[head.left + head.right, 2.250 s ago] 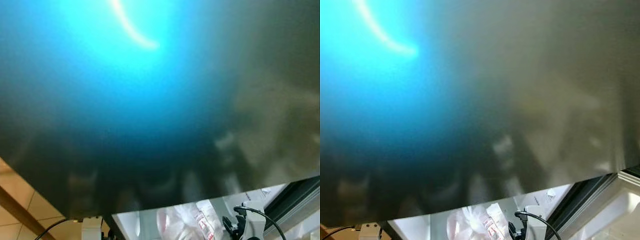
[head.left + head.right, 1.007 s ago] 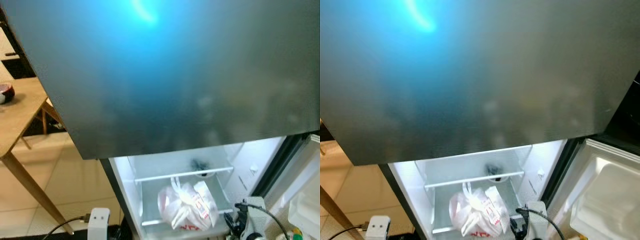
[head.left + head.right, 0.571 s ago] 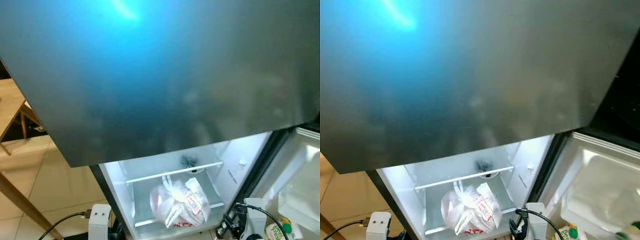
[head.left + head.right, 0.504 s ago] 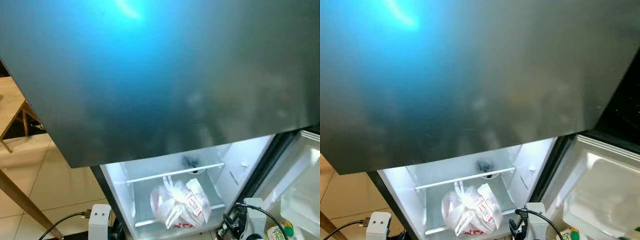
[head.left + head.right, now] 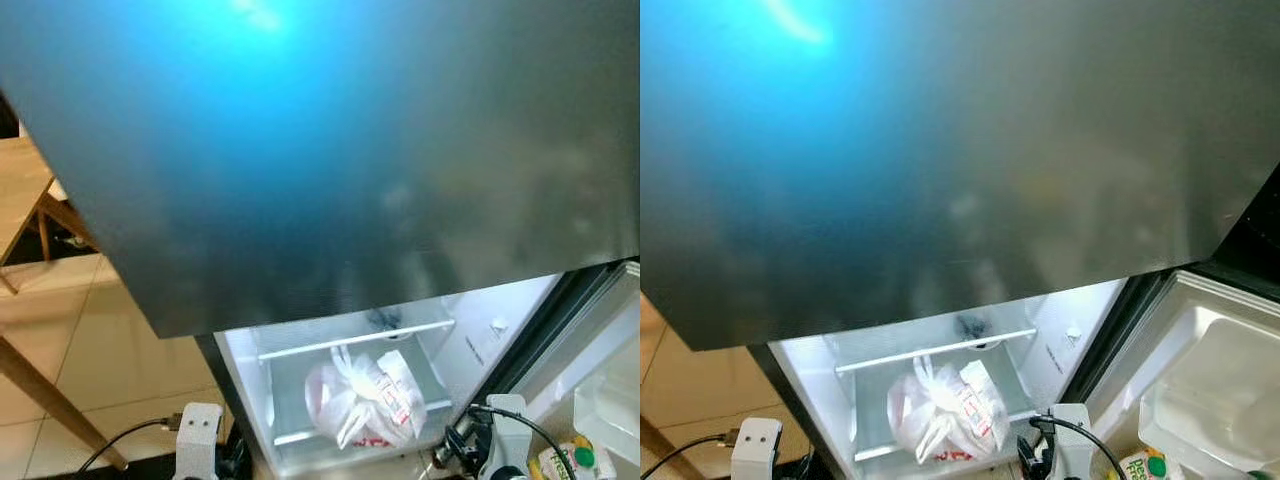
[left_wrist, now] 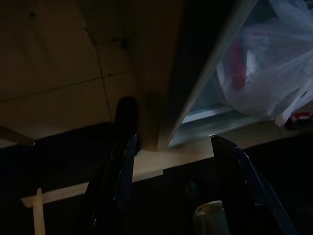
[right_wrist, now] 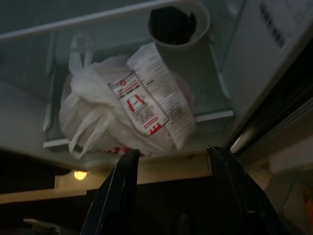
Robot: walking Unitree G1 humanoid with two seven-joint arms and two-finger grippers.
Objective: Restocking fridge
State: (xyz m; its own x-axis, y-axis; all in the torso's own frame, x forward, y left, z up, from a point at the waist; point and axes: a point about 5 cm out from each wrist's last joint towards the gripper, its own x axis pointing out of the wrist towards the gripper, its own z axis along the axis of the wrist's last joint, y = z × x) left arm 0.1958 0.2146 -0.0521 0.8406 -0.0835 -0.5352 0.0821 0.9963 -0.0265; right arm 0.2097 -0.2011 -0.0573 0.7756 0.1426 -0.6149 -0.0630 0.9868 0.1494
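The left gripper [image 6: 171,161] hangs low with its fingers apart and empty, the fridge's lower edge [image 6: 205,73] just ahead of it and the white plastic bag [image 6: 274,63] beyond and to one side. The right gripper [image 7: 171,161], likewise spread and holding nothing, points straight at that bag [image 7: 132,112], which lies inside the lit fridge compartment [image 5: 260,400] with a dark-filled cup [image 7: 176,24] behind it. To restock well, I judge the robot should fetch the green-capped bottle [image 5: 565,462] near the open door [image 5: 1210,390] and set it beside the bag, clear of the glass shelf [image 5: 350,338].

Fridge door [image 5: 400,150]: dark grey with blue glare. Interior [image 5: 250,360]: white. Plastic bag [image 7: 127,122]: white, red print. Carton [image 5: 565,462]: green cap. Floor tiles [image 5: 130,350]: beige.
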